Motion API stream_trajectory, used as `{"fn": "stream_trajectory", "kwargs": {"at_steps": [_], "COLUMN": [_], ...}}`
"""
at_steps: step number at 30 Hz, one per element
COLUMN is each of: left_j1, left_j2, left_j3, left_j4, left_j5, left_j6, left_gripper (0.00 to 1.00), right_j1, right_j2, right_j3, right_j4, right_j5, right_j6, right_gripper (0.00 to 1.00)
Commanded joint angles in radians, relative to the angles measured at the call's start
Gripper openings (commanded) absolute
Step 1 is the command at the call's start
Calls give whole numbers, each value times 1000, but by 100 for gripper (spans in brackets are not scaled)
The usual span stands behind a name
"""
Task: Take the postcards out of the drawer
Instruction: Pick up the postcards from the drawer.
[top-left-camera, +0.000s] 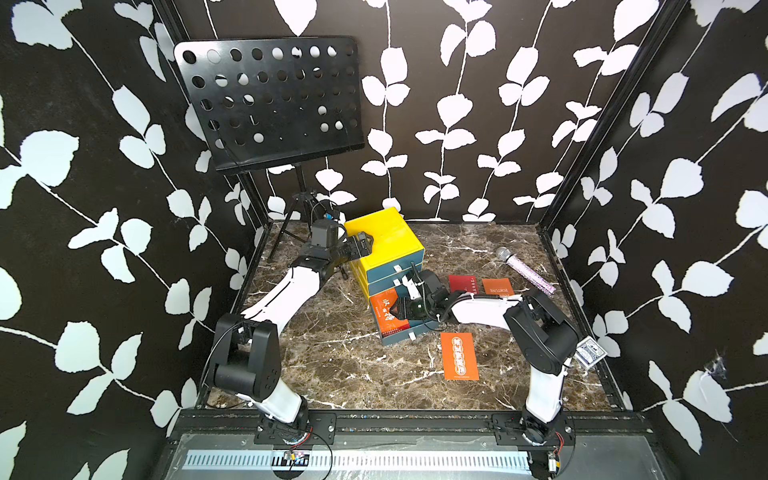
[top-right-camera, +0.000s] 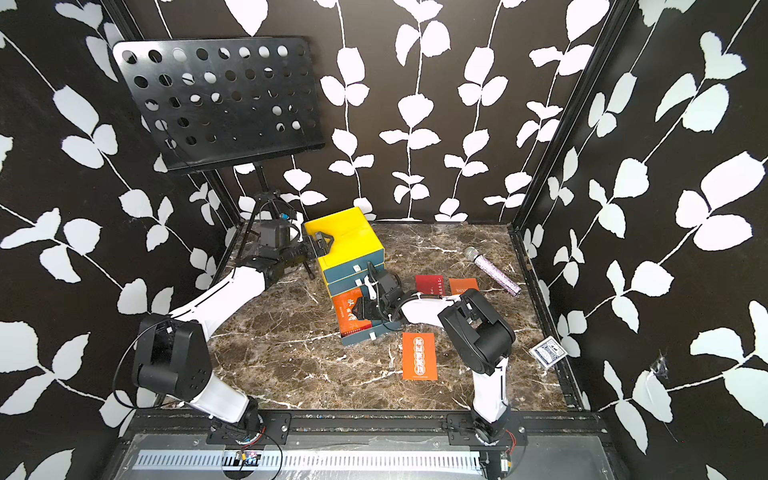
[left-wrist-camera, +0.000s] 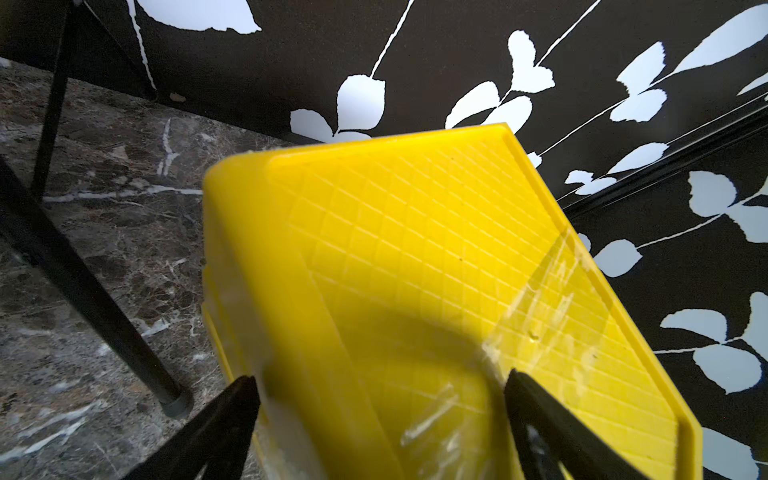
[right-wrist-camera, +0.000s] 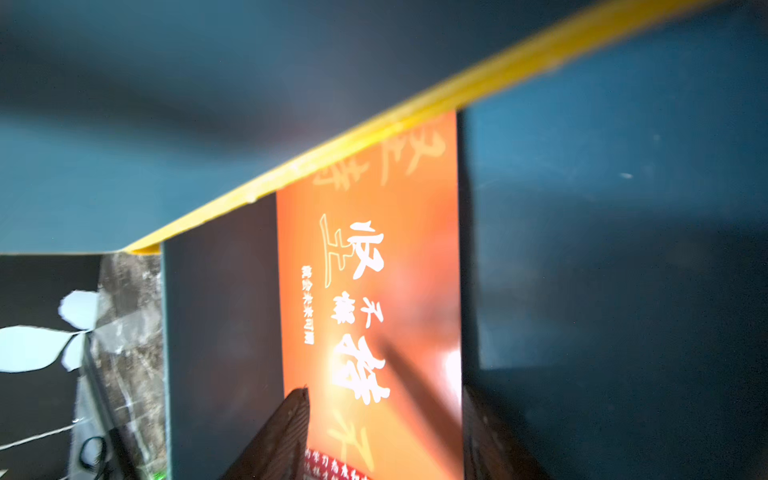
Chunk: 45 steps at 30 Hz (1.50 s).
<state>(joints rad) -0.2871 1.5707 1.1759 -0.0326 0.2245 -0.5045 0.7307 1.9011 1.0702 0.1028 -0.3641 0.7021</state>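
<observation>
A yellow cabinet (top-left-camera: 386, 237) with teal drawers stands at the back of the marble table. Its bottom drawer (top-left-camera: 399, 338) is pulled out. An orange postcard (right-wrist-camera: 374, 270) with white characters lies flat in the drawer, and a red edge (right-wrist-camera: 332, 467) shows beneath it. My right gripper (right-wrist-camera: 384, 399) reaches down into the drawer, its jaws apart and straddling that card's width. Out on the table lie three postcards: orange (top-left-camera: 459, 355), red (top-left-camera: 463, 283) and orange (top-left-camera: 496, 286). My left gripper (left-wrist-camera: 380, 378) is wide open astride the cabinet's top left edge.
A black perforated music stand (top-left-camera: 270, 99) on tripod legs (top-left-camera: 291, 224) rises at the back left, right behind my left arm. A glittery microphone (top-left-camera: 525, 269) lies at the right. A deck of playing cards (top-left-camera: 588, 351) sits by the right frame rail.
</observation>
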Motion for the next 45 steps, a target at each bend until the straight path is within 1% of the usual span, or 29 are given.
{"fn": "stream_trajectory", "kwargs": {"at_steps": [1,7,13,18,21,23,28,34,43,45], "left_j1": [-4,-4,-4,-3,-4,-3,1,6,16,17], "left_j2": [18,19,17,15,15,15,18,16,13,12], "left_j3": [-4,-4,-5,-5,-5,-5,-5,-7,-7,-6], "left_j4": [-86,-86,-88,-89,-90,-90,-92,-93,-94,-95], "left_j5": [9,9,7,6,5,2,2,2,2,1], "left_j6": [27,26,27,26,27,28,30,31,34,32], "left_gripper": [94,94,94,94,94,94,95,95,95,95], "right_j1": [-4,-8,-15,-19,-27,-33,-46,-61,-107,-118], "right_j2": [-52,-65,-40,-32,-33,-38,-74,-153,-285,-293], "right_j3": [2,-19,-63,-72,-70,-72,-77,-100,-176,-197], "right_j4": [100,151,250,272,261,256,218,162,112,106], "right_j5": [-65,-76,-90,-100,-100,-104,-100,-92,-128,-136], "right_j6": [31,58,112,132,146,160,190,214,247,249], "right_gripper": [54,48,34,20,6,0,0,0,0,0]}}
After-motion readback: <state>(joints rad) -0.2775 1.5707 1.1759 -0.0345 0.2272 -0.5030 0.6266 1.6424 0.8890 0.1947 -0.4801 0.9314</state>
